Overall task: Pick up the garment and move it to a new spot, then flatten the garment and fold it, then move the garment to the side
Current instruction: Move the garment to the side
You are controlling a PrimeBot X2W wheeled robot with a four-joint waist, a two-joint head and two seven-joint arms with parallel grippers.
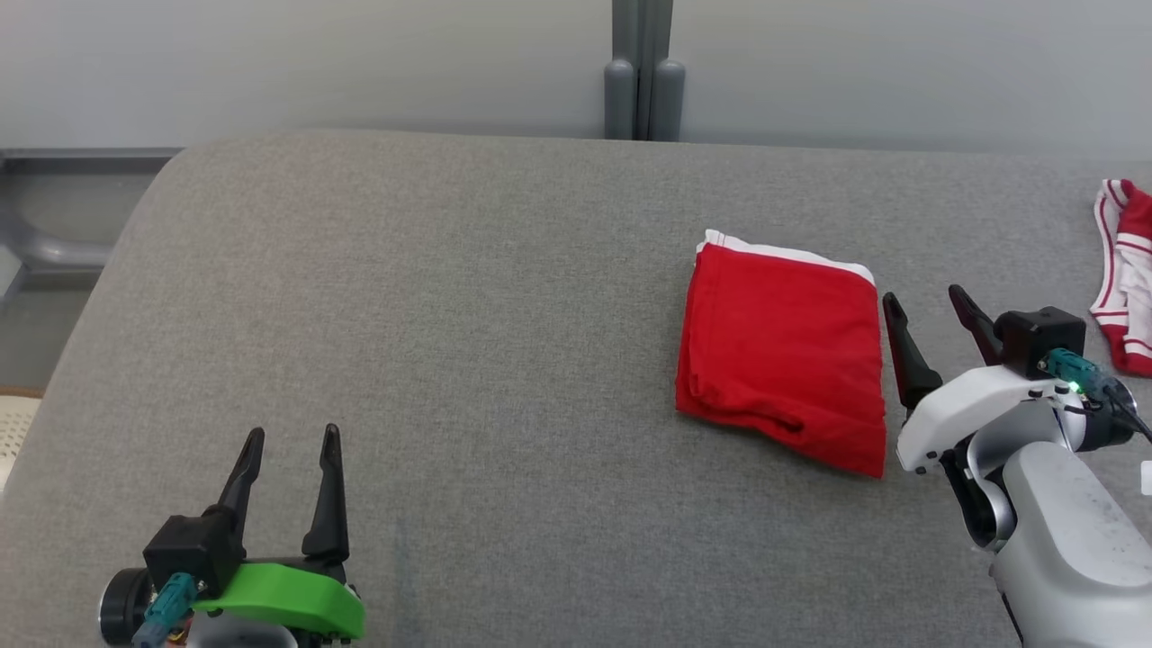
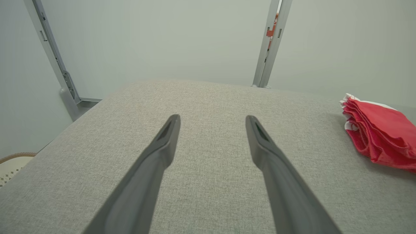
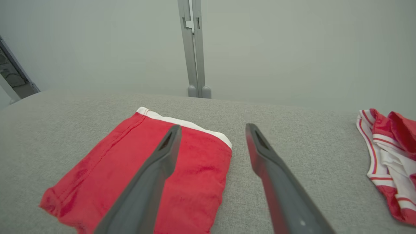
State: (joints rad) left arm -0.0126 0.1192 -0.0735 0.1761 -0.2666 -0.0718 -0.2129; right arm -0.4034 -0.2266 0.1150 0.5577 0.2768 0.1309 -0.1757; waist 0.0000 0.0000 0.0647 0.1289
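Note:
The garment [image 1: 785,346] is red with a white band along its far edge, and it lies folded into a neat rectangle right of the middle of the grey cloth-covered table [image 1: 450,315]. My right gripper [image 1: 927,304] hovers open just off the garment's right edge, holding nothing. In the right wrist view the garment [image 3: 191,175] lies under my left finger, and the right gripper [image 3: 211,128] spans its right edge. My left gripper [image 1: 292,434] stands open and empty at the lower left, far from the garment. The left wrist view has the left gripper [image 2: 211,117] over bare cloth and the garment [image 2: 380,133] at the right.
A second red-and-white striped garment [image 1: 1125,279] lies crumpled at the table's right edge, also in the right wrist view [image 3: 390,156]. A grey post [image 1: 643,72] stands behind the table against a pale wall. The table's left edge drops off near a woven basket [image 1: 13,432].

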